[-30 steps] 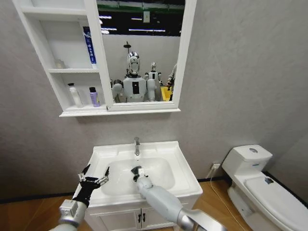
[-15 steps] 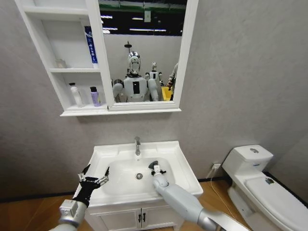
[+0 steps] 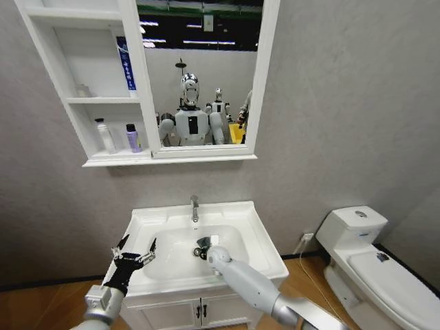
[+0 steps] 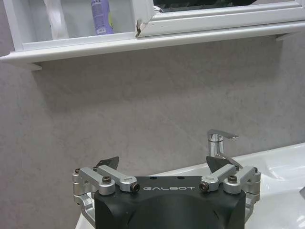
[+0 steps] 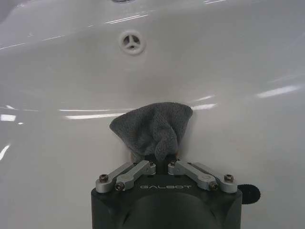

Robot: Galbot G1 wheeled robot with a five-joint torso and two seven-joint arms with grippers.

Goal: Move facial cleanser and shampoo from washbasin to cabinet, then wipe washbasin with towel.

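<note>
Towel [image 5: 153,128], dark grey, lies pressed against the bowl of the washbasin [image 3: 256,232]. Head view: right pincer [image 3: 202,247] reaches into the bowl near the drain, below the tap [image 3: 194,207]; left pincer [image 3: 135,250] hovers at the basin's left edge, fingers spread wide and holding nothing; 2 bottles [image 3: 133,137] stand on the lowest shelf of the cabinet [image 3: 144,75]. Right wrist view: right pincer [image 5: 160,164] pinches the towel, overflow hole beyond. Left wrist view: left pincer [image 4: 164,164] faces the wall.

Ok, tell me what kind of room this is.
Most likely a bathroom, perhaps a mock-up: a white washbasin with a chrome tap, a toilet beside it, and a mirrored wall cabinet holding bottles.
</note>
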